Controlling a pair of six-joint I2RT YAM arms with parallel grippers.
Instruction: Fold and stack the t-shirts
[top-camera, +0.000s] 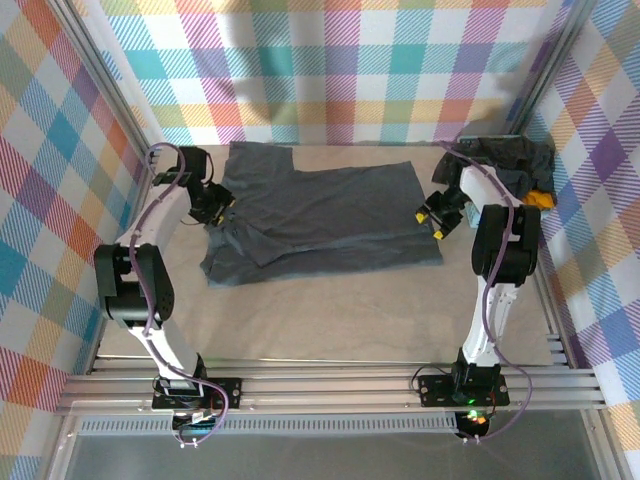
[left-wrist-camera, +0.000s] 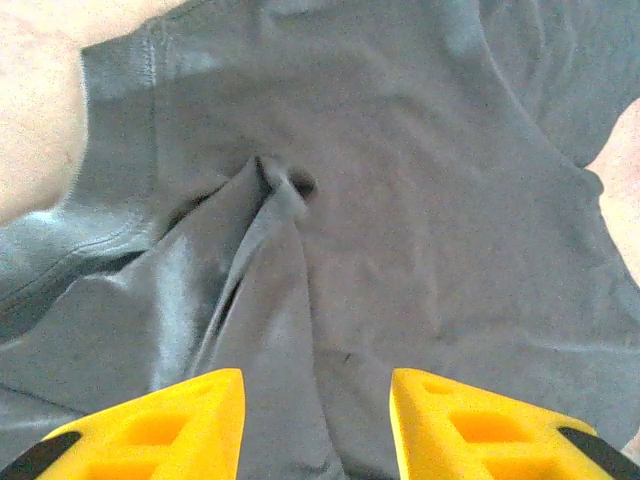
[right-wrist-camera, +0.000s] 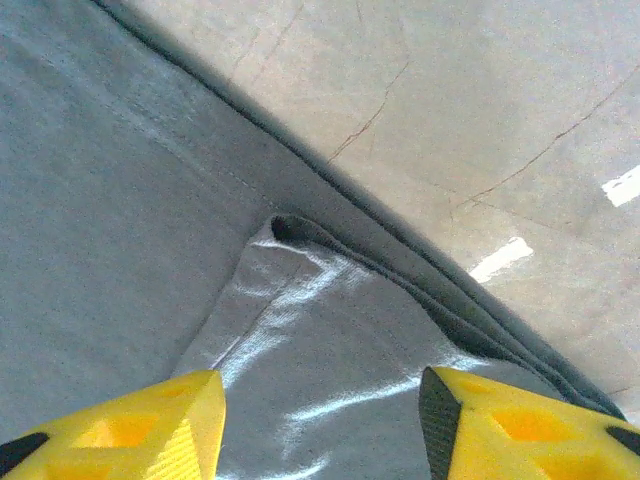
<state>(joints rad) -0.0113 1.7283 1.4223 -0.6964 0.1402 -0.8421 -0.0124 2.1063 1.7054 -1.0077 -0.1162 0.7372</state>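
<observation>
Plaid walls (top-camera: 330, 60) ring the table (top-camera: 330, 320); my left gripper (left-wrist-camera: 316, 400) and right gripper (right-wrist-camera: 322, 400) gape above the grey t-shirt (top-camera: 330, 215), other shirts (top-camera: 510, 155) heaped far-right.

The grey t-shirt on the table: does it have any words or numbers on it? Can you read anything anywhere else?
No words, numbers or signs can be read anywhere.
The dark grey t-shirt is plain, with no print or label showing.
The yellow fingers carry no letters.
The checked walls are only a coloured pattern.
</observation>
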